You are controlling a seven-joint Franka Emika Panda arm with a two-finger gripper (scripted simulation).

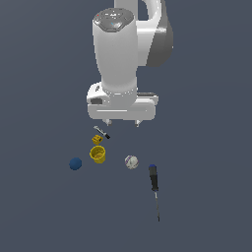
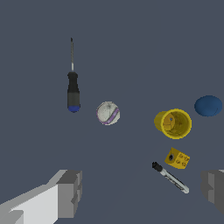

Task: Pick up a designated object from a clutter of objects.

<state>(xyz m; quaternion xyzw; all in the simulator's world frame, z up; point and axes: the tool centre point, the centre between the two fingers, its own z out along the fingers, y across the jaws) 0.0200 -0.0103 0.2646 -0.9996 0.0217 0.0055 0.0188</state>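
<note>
The end effector (image 2: 142, 192) hangs with fingers (image 2: 70, 192) spread wide; between them lie the marker (image 2: 171, 178), yellow block (image 2: 177, 158) and, farther off, the yellow cup (image 2: 173, 123).

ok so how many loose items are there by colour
yellow: 2, the cup and the small block
blue: 1, the ball
white-grey: 1, the other ball
black-handled: 1, the screwdriver
black and white: 1, the marker
total: 6
</note>
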